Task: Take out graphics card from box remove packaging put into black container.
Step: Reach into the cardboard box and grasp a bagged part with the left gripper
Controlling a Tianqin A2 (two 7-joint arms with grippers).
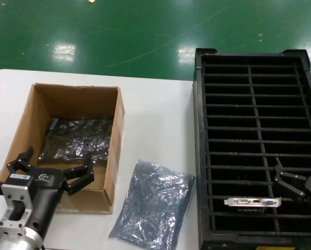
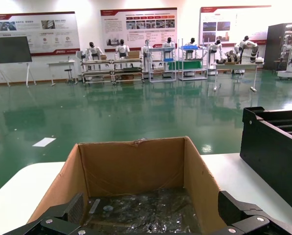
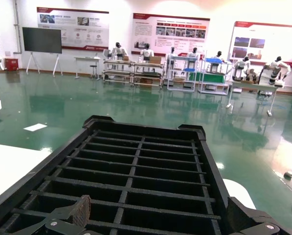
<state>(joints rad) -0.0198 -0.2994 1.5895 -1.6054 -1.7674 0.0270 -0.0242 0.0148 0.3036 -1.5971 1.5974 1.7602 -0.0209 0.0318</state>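
The brown cardboard box [image 1: 38, 107] stands at the table's left and holds a graphics card wrapped in a shiny bag [image 1: 77, 138], also seen in the left wrist view [image 2: 150, 215]. My left gripper [image 1: 53, 166] hangs open and empty over the box's near end, its fingers spread less wide than the box [image 2: 150, 218]. An empty crinkly grey-blue bag [image 1: 152, 205] lies on the table beside the box. The black container [image 1: 199, 156] stands at the right. A bare graphics card's silver bracket [image 1: 251, 202] stands in a near slot. My right gripper [image 1: 290, 182] is open and empty above the container [image 3: 160, 215].
The white table [image 1: 155, 120] shows between the box and the container. Its far edge meets a green floor [image 1: 119, 31]. The container's slats [image 3: 136, 171] fill the lower part of the right wrist view. Other robots and benches stand far off across the hall [image 2: 136, 58].
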